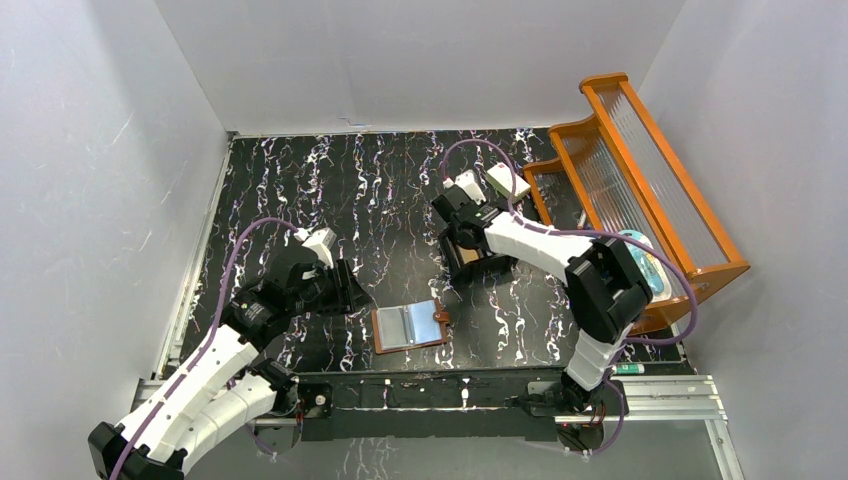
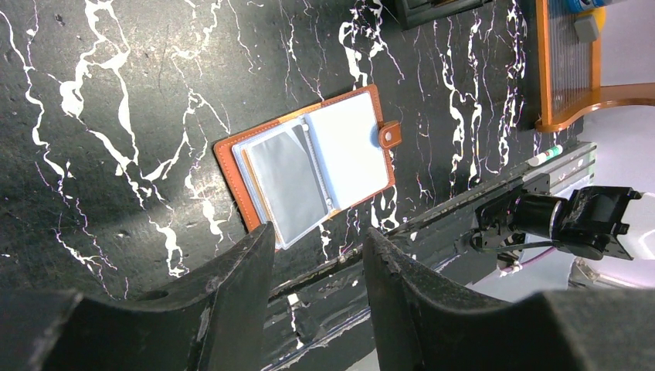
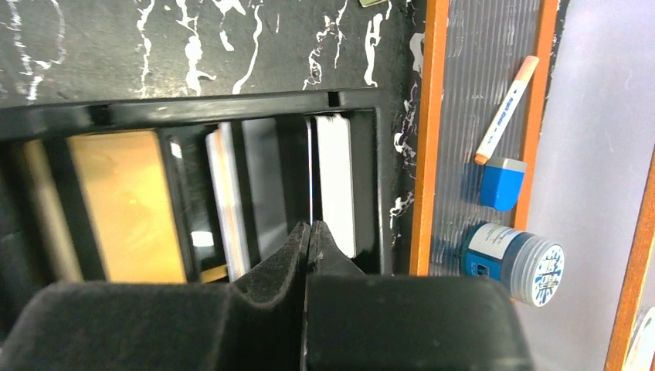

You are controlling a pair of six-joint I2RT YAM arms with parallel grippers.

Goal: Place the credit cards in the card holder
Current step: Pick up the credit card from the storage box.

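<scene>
1. Credit cards stand on edge in a black plastic compartmented box: a white one in the end slot, an orange card further along, and a pale one between them.
2. Down in that box goes the right tool, fingers pressed together and pinching a thin pale card that shows edge-on, just beside the white one.
3. Over to the card holder, a brown leather bifold wallet. It lies open and flat on the black, white-veined marble bench, at 6 o'clock, near the arm bases. Its pale slots face up and its snap tab sticks out at one side.
4. From the wallet, the box sits at 1 o'clock, well apart.
5. At the wallet's 9 o'clock, just beside it, hovers the left tool, fingers spread with nothing between them.
6. At the bench's 3 o'clock edge stands an orange wooden rack, holding a marker pen, a blue eraser and a blue-lidded jar.
</scene>
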